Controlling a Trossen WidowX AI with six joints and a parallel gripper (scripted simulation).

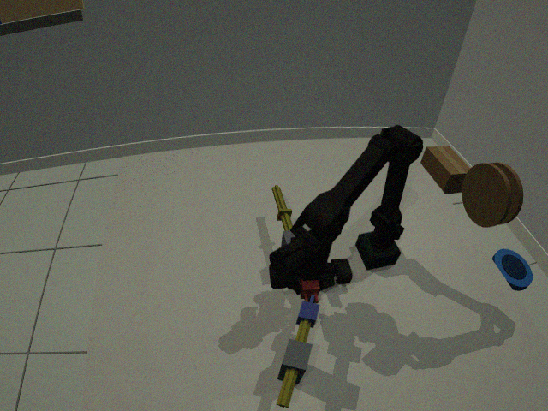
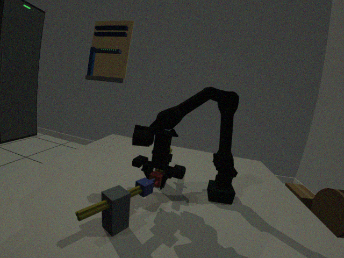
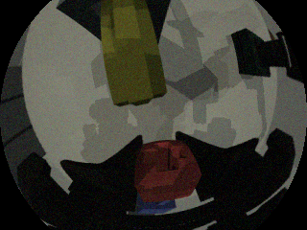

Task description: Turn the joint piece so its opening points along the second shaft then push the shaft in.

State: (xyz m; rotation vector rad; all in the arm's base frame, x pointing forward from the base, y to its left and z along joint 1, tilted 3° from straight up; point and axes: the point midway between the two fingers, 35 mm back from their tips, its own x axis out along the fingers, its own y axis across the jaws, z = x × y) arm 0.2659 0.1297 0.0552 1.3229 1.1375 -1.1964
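Note:
The red square joint piece (image 1: 309, 287) (image 2: 156, 177) (image 3: 165, 172) sits between my fingers. My gripper (image 1: 309, 289) (image 2: 157, 177) (image 3: 159, 137) is shut on it, reaching down from above. A blue hinge block (image 1: 308, 311) (image 2: 144, 186) joins it to the fixed yellow shaft (image 1: 289, 385) (image 2: 91, 209), which passes through a grey block (image 1: 296, 355) (image 2: 115, 209). The second yellow shaft (image 1: 281, 206) (image 3: 130, 54) lies beyond the gripper; its block (image 1: 288, 237) is mostly hidden by the arm. In the wrist view this shaft's end points toward the red piece, with a gap between them.
The arm's base (image 1: 377, 249) (image 2: 220, 194) stands to the right. A wooden box (image 1: 443, 168), a wooden disc (image 1: 491, 194) and a blue dish (image 1: 512, 267) lie by the right wall. A dark cabinet (image 2: 19, 72) stands far left.

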